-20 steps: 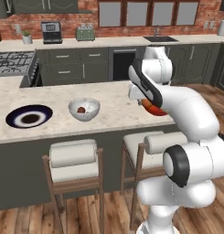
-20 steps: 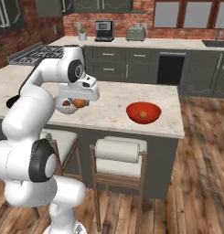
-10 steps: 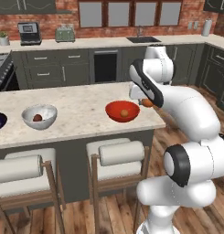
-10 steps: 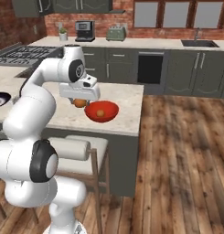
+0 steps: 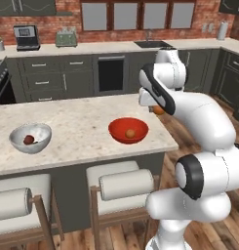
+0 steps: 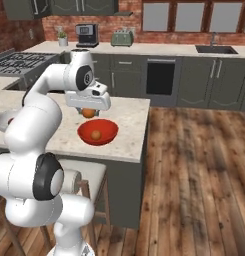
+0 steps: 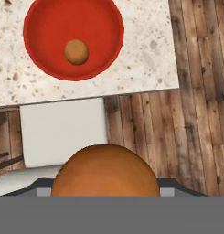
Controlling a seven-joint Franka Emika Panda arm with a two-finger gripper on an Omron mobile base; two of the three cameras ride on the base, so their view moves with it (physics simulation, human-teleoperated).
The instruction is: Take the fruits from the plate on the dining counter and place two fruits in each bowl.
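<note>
Fingers: clenched on an orange fruit (image 7: 105,170), which bulks large at the bottom of the hand view; the gripper (image 6: 89,112) is seen in the right base view with the same fruit under it.
Held fruit: carried in the air, above the near table edge and a stool, short of the red bowl (image 5: 128,130).
Red bowl: on the table (image 5: 82,132) near its right end; one orange fruit (image 5: 130,133) already lies inside, a little off centre.
Grey bowl: (image 5: 30,137) further left on the table, with the dark red fruit (image 5: 28,139) in it.
Plate: not to be made out in the present views.
Step in hand: judged to be the delivery of a second fruit to the red bowl.
Doing it well: the hand is best brought over the bowl's middle, lowered inside the rim, then released, so the fruit is not bounced out or dropped onto the stool or floor.
Change since earlier: the whole scene has slid leftward in the base views, so the base has driven along the table; the fruit has stayed clamped throughout.
</note>
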